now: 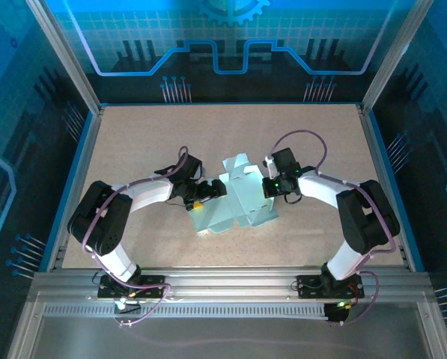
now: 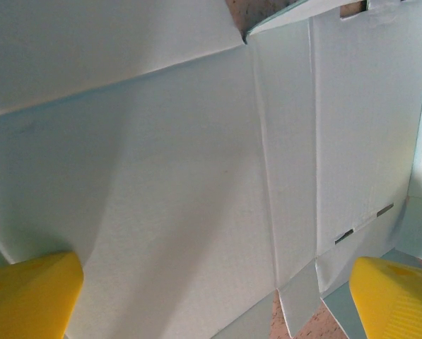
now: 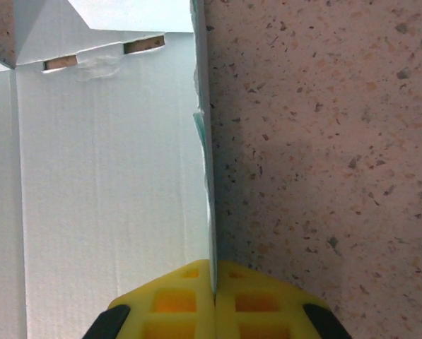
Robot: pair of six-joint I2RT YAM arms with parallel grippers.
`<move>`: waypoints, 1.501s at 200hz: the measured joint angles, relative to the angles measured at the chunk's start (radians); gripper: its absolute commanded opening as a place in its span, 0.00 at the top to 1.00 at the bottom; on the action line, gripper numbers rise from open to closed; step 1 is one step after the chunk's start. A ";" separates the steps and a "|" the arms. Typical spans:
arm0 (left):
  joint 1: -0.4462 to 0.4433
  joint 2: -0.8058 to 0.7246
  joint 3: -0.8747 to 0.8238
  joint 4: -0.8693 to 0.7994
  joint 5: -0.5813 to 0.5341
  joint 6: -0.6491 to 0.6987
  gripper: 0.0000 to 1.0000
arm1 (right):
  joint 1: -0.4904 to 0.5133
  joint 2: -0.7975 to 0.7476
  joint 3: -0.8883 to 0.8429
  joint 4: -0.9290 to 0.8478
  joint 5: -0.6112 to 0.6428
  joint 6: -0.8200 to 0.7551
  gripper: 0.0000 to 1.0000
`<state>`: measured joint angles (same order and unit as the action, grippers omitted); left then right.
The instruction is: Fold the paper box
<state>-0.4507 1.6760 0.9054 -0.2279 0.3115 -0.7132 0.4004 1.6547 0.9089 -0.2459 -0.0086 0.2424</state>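
Observation:
The paper box [image 1: 238, 200] is a pale mint card sheet, partly folded, lying in the middle of the table with one flap raised at its far side. My left gripper [image 1: 208, 190] is at its left edge, open wide. In the left wrist view the card [image 2: 161, 155] spreads between the two yellow fingers [image 2: 34, 293], which stand far apart. My right gripper [image 1: 270, 187] is at the sheet's right edge. In the right wrist view it [image 3: 214, 275] is shut on the thin upright edge of a card panel [image 3: 112, 162], the yellow jaws pressed together on it.
The speckled tan table [image 1: 133, 142] is bounded by blue side rails and an aluminium frame [image 1: 230, 288] at the near edge. Bare tabletop [image 3: 324, 141] lies right of the pinched panel. Blue-lit walls surround the workspace.

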 measured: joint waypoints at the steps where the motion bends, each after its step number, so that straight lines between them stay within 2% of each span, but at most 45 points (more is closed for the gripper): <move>1: 0.000 0.000 0.000 0.000 0.000 0.000 0.01 | 0.002 -0.001 0.000 -0.002 0.005 -0.001 1.00; 61: 0.007 -0.042 0.000 -0.014 -0.001 -0.015 0.03 | 0.093 -0.025 0.084 -0.106 0.219 -0.066 1.00; 71: 0.009 -0.041 0.000 -0.014 0.000 -0.019 0.06 | 0.114 -0.025 0.108 -0.125 0.262 -0.084 1.00; 100: 0.011 -0.031 -0.001 -0.006 0.001 -0.036 0.26 | 0.163 -0.022 0.163 -0.164 0.376 -0.124 1.00; 134: 0.016 0.011 -0.016 0.010 0.008 -0.057 0.41 | 0.204 -0.016 0.191 -0.185 0.475 -0.164 1.00; 191: 0.023 0.047 -0.024 0.046 0.035 -0.076 0.53 | 0.295 -0.011 0.201 -0.196 0.637 -0.225 1.00; 260: 0.024 0.053 -0.029 0.078 0.053 -0.098 0.50 | 0.436 0.063 0.245 -0.186 0.888 -0.301 1.00; 274: 0.024 0.049 -0.035 0.085 0.055 -0.101 0.46 | 0.452 0.082 0.245 -0.169 0.931 -0.328 1.00; 290: 0.029 0.033 -0.048 0.097 0.061 -0.101 0.34 | 0.459 0.099 0.245 -0.134 0.963 -0.365 1.00; 300: 0.035 0.016 -0.063 0.106 0.062 -0.109 0.32 | 0.459 0.105 0.243 -0.110 0.971 -0.387 1.00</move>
<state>-0.4152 1.6920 0.8425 -0.1219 0.3733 -0.8227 0.8597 1.7592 1.1515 -0.3561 0.9623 -0.1444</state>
